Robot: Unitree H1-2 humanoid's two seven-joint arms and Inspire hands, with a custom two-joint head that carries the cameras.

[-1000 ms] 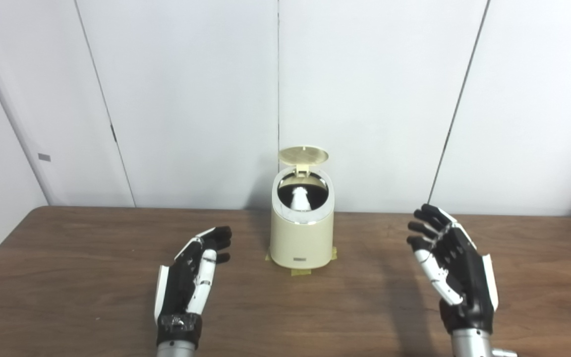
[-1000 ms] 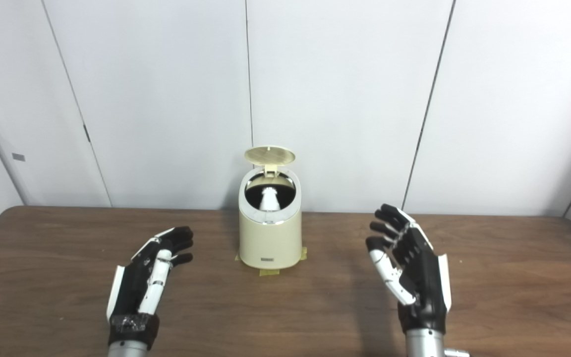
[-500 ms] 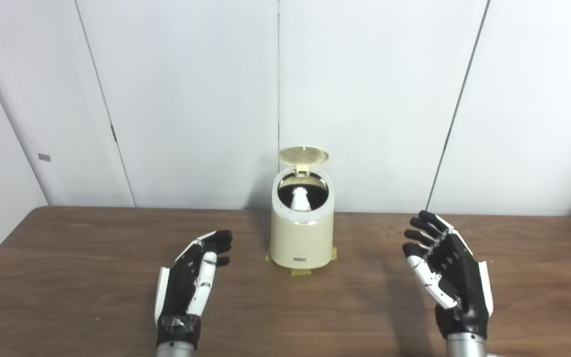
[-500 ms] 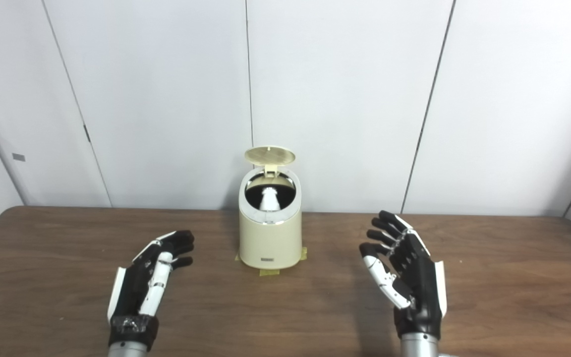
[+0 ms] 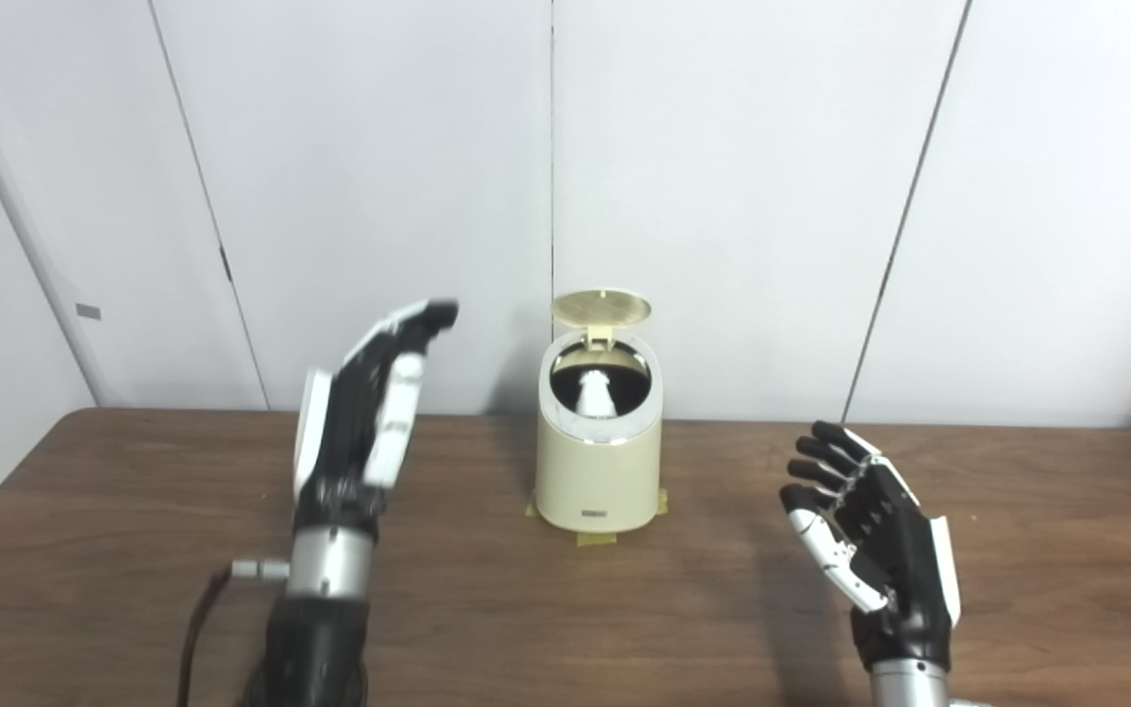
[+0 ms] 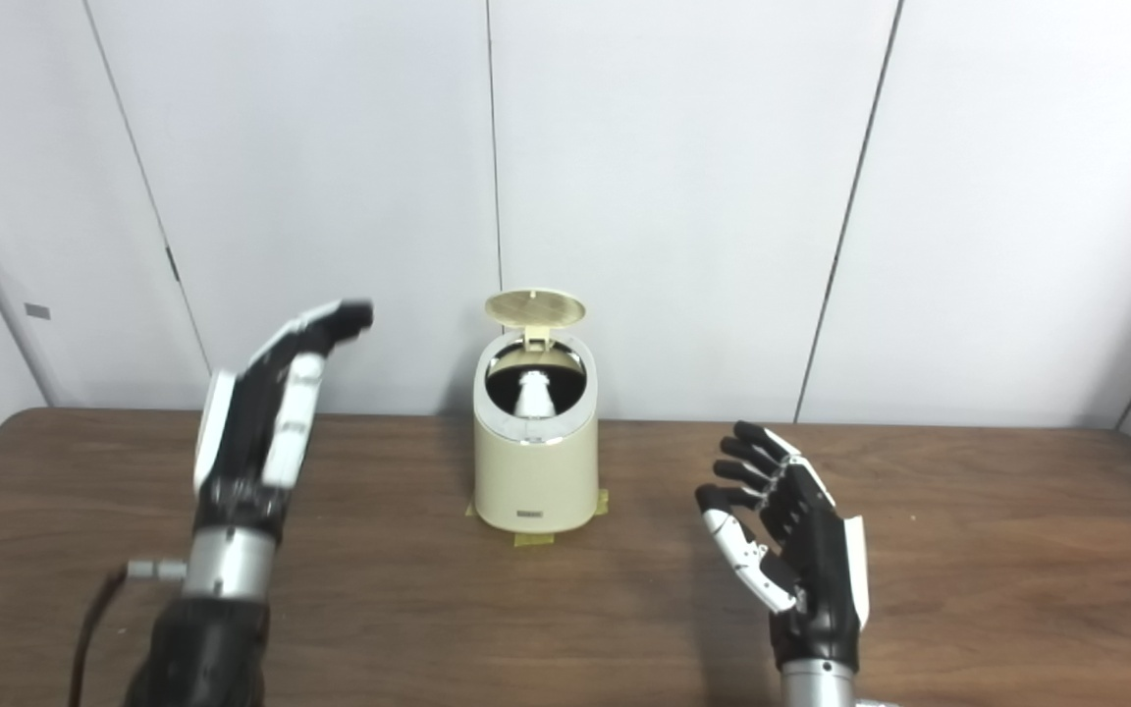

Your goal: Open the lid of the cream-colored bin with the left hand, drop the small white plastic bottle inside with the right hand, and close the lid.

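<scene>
The cream-colored bin (image 5: 597, 471) stands at the middle back of the table, its round lid (image 5: 601, 306) tipped up and open. Inside the dark opening I see the small white plastic bottle (image 5: 593, 393) standing upright. My left hand (image 5: 364, 412) is raised well above the table to the left of the bin, open, fingers stretched up toward lid height and apart from the bin. My right hand (image 5: 870, 535) hovers open to the right of the bin, palm turned inward, holding nothing.
The brown wooden table (image 5: 114, 550) runs across the view, with white wall panels (image 5: 742, 196) right behind the bin. Yellow tape tabs (image 5: 597, 538) mark the bin's base. A cable (image 5: 197, 628) hangs by my left forearm.
My left hand has risen sharply from just above the table to about lid height, left of the bin. My right hand has drifted slightly down and left. The lid stays open.
</scene>
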